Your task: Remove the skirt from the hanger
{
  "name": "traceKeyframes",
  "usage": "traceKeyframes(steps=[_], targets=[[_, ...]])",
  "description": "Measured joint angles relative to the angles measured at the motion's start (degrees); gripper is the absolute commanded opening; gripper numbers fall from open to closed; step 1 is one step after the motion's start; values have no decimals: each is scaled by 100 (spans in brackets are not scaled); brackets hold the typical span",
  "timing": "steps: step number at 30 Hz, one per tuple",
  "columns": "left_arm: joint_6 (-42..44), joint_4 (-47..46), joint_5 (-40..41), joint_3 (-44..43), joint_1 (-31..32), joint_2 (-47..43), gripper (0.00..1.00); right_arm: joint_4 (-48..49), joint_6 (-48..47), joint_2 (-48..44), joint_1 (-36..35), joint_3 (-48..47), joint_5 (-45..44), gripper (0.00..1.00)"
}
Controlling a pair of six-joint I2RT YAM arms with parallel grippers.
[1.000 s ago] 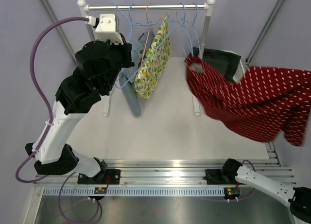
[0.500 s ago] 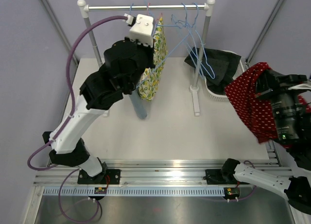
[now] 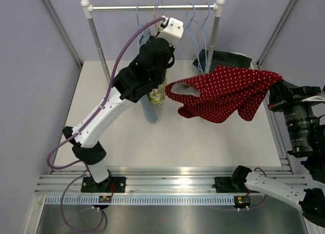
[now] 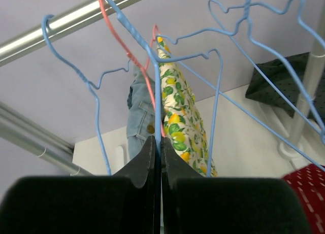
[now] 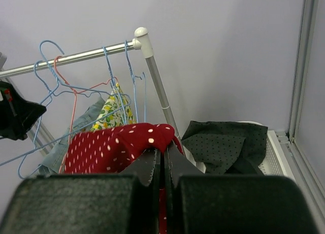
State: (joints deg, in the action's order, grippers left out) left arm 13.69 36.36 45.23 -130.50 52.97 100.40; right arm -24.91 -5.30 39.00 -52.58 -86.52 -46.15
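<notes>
Skirt (image 3: 223, 94) – red with white dots – is stretched in the air above the table (image 3: 203, 142), to the right of the rack, sagging from its right end. That end is pinched in the right gripper (image 5: 162, 160), whose fingers are pressed together on a fold of the cloth. Whether the far left end is caught on any hanger cannot be told. The left gripper (image 4: 158, 155) is up under the rail (image 3: 152, 7), jaws clamped on the wire of a blue hanger (image 4: 157, 92). Just behind it hang a lemon-print garment (image 4: 180, 112) and a denim piece (image 4: 138, 117) – a pink hanger (image 4: 127, 51) beside them. A dark cloth (image 5: 228, 142) lies in a white basket (image 5: 274, 142).
</notes>
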Motion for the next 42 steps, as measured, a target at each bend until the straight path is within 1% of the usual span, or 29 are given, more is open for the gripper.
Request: traceKeyframes(steps=[5, 8, 10, 16, 20, 23, 28, 34, 35, 38, 39, 41, 42], targets=[[39, -2, -2, 22, -433, -9, 0, -2, 109, 7, 0, 103, 83, 0], [24, 11, -240, -50, -695, -7, 0, -4, 201, 7, 0, 291, 133, 0], [-9, -4, -492, -111, -804, -4, 0, -17, 256, 4, 0, 424, 170, 0], [-323, -83, -1681, -323, -1139, 90, 0, -11, 361, -188, 0, 905, 216, 0], [-437, -151, -2310, -754, -1250, 446, 0, 20, 365, -420, 0, 1141, 210, 0], [-509, -247, -2726, -870, -1272, 713, 0, 22, 361, -485, 0, 1189, 208, 0], [-715, -258, -3213, -802, -1318, 992, 0, 22, 317, -518, 0, 1200, 210, 0], [-977, -444, -3392, -13, -1342, 863, 1, 22, 302, -551, 0, 1200, 212, 0], [-1016, -472, -3392, 175, -1342, 802, 3, 20, 304, -551, 0, 1200, 214, 0], [-1134, -573, -3390, 625, -1344, 590, 18, 17, 334, -551, 0, 1198, 219, 0], [-1167, -542, -3390, 741, -1346, 494, 29, 15, 343, -544, 0, 1193, 221, 0], [-1274, -507, -3390, 920, -1351, 308, 40, 15, 341, -503, 0, 1152, 216, 0], [-1342, -501, -3388, 992, -1351, 212, 48, 15, 328, -468, 0, 1117, 214, 0]])
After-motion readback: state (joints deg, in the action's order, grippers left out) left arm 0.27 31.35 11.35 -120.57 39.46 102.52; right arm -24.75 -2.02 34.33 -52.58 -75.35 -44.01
